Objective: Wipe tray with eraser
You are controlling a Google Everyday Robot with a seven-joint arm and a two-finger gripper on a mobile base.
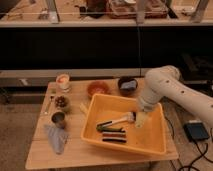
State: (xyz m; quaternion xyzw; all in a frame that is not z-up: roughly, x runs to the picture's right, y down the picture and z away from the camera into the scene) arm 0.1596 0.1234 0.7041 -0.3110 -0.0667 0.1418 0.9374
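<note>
The yellow-orange tray [150, 142] fills the right half of the wooden table. Inside it, near the front left, lies the eraser [114, 135], a small dark block with pale stripes. Just behind the eraser are a long green-and-black stick [104, 124] and a pale-handled brush [121, 120]. My gripper [141, 119] hangs from the white arm [162, 90] and is well above the tray's right middle. It is above and to the right of the eraser, apart from it. Its fingers look open, and I see nothing between them.
Behind the tray stand an orange bowl [97, 88] and a dark bowl [127, 85]. On the table's left are a white cup [63, 81], a small bowl [62, 102], a metal cup [58, 118], a spoon [49, 103] and a grey cloth [56, 138]. A black box [196, 131] lies on the floor at right.
</note>
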